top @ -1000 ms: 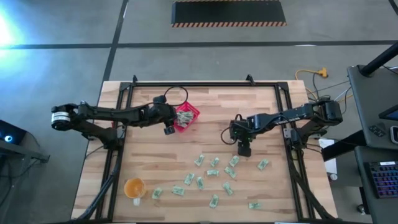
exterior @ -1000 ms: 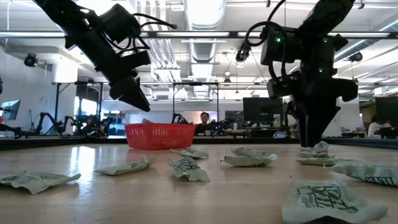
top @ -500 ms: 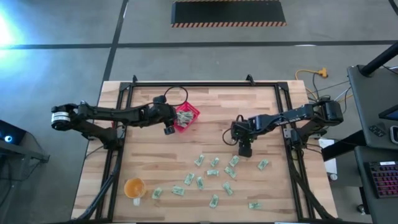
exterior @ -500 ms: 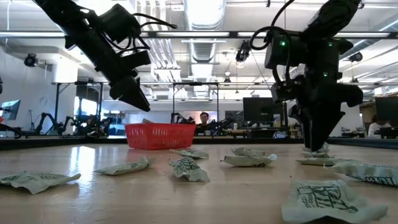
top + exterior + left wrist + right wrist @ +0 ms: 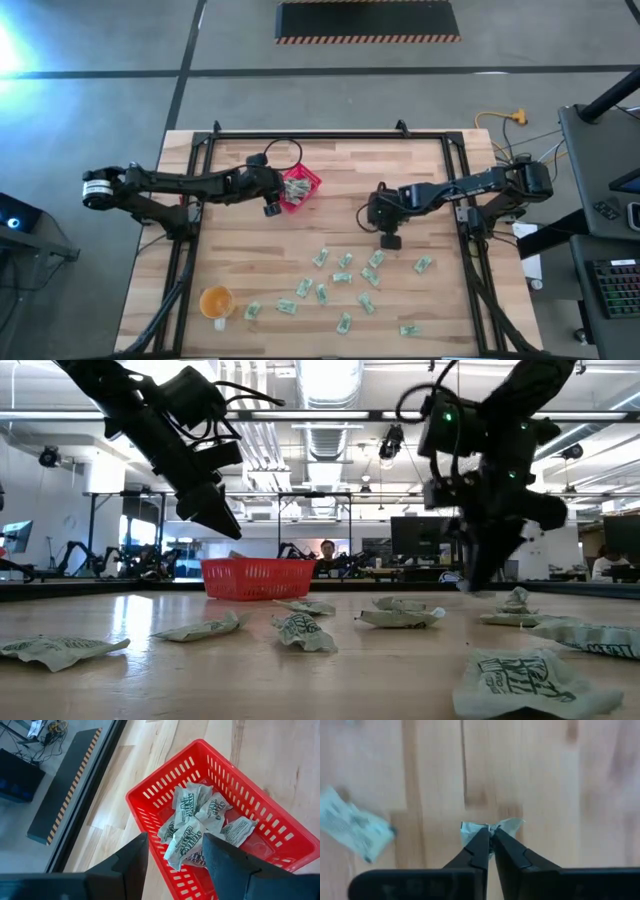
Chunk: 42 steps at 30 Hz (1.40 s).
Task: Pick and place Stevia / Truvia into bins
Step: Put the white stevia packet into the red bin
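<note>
Your right pincer point(image 5: 491, 836) has snapped closed on a Stevia packet point(image 5: 492, 828) right of frame centre since the earlier frame. Your left pincer point(image 5: 172, 855) hangs partly open over the red basket point(image 5: 150, 795), centre-left.

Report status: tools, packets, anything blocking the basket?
Right tool shut on packet, just above table. Left tool open over red basket, empty. Nothing blocking.
</note>
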Each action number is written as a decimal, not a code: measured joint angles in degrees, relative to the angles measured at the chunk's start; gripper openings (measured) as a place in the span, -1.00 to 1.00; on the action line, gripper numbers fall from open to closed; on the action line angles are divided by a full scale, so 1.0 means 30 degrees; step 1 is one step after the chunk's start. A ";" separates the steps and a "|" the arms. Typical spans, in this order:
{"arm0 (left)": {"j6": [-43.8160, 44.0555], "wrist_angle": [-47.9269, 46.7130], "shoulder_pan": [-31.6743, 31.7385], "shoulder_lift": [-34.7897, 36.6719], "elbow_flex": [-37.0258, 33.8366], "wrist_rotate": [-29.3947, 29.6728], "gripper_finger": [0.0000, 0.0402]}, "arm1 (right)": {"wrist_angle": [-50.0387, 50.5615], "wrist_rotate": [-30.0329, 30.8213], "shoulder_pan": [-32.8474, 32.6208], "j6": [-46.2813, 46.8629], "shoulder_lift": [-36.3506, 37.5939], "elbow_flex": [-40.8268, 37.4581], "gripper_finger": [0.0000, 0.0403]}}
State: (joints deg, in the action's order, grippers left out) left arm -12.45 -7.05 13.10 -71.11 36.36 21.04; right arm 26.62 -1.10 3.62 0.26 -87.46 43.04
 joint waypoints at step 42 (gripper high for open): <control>0.4558 -0.4236 -0.1584 0.4969 0.0000 -0.3011 -0.15 | -1.2707 -0.3515 0.4947 -0.5603 -0.9403 0.9391 -0.95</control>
State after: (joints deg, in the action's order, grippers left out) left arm 1.23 -19.76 8.35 -56.21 36.36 12.00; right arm -11.50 -11.65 18.46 -16.55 -115.67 71.21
